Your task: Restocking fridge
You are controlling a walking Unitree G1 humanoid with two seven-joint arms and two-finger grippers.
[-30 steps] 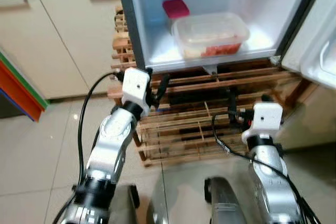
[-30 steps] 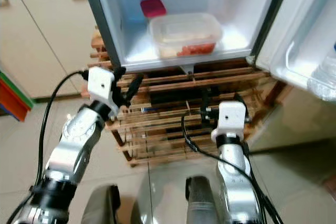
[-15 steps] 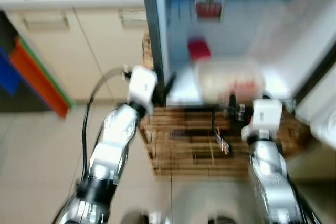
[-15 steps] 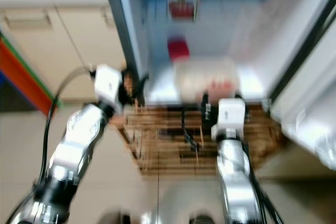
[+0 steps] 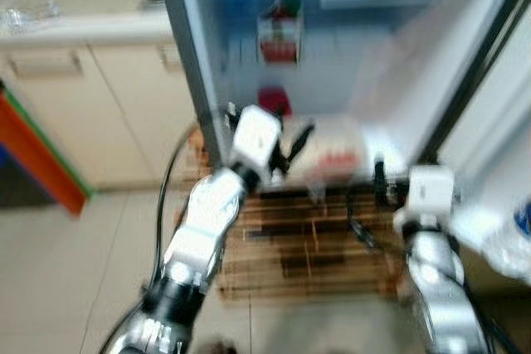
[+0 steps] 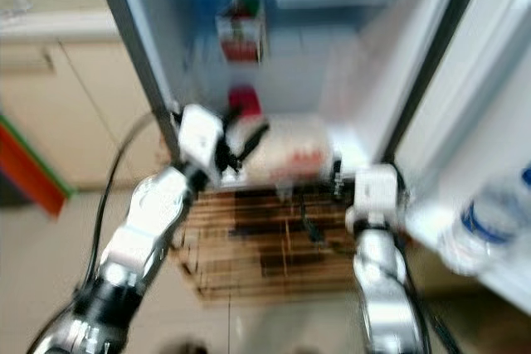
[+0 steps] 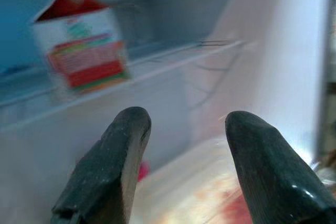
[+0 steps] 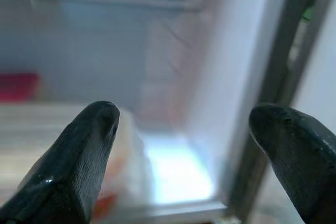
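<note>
You have one open fridge (image 5: 398, 64) before you. Inside it:
- one red and white carton (image 5: 280, 37) on the wire shelf
- one red-lidded tub (image 5: 274, 99) on the fridge floor
- one clear plastic food container (image 5: 332, 155), also on the floor

In the door rack: one water bottle (image 6: 481, 221). Under the fridge: one wooden slatted rack (image 5: 315, 238). Beside it: one run of cream cabinets (image 5: 91, 113). Blur hides anything smaller.
</note>
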